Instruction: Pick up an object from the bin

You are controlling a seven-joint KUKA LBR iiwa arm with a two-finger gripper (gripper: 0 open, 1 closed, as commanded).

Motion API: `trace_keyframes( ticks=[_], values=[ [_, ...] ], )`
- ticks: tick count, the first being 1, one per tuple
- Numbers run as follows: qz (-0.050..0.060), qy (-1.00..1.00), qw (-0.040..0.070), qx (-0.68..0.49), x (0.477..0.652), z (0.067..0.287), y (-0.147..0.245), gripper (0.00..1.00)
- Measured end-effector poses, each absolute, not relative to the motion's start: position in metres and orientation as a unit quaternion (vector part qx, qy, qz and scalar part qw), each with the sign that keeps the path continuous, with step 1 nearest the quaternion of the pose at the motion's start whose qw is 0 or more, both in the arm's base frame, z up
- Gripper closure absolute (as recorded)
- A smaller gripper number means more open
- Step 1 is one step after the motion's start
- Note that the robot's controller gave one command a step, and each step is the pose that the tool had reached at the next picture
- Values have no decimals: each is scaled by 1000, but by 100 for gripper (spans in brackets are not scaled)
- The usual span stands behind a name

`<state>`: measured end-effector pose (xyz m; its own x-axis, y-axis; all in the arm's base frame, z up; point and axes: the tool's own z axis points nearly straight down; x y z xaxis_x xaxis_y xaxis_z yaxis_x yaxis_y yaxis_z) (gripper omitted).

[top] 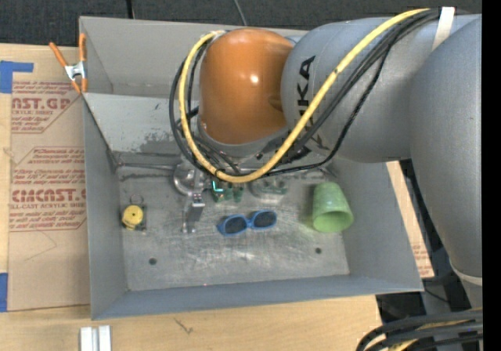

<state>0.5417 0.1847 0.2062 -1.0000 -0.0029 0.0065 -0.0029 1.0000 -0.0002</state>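
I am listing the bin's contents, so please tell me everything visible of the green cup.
The green cup is pale green and plain, plastic by its look. It lies on its side on the floor of the bin, in the right part, with its wider round end turned toward the near wall. Nothing else touches it: the blue two-lobed thing lies apart, to its left in the view. The arm hangs over its narrow end.

A green cup [329, 208] lies on its side at the right of the bin [235, 267] floor, wider end toward the near wall. Near its left, not touching, lie blue glasses [246, 222] (two oval lenses joined). A small yellow thing [133, 217] sits well apart, far left.
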Motion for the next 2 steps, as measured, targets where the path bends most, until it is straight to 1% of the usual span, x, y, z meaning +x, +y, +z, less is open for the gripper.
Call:
trace_keyframes(
  ticks=[1,2],
  values=[
    [1,-1000,3,26,554,105,98,0],
    [1,-1000,0,13,553,100,35,0]
  ],
)
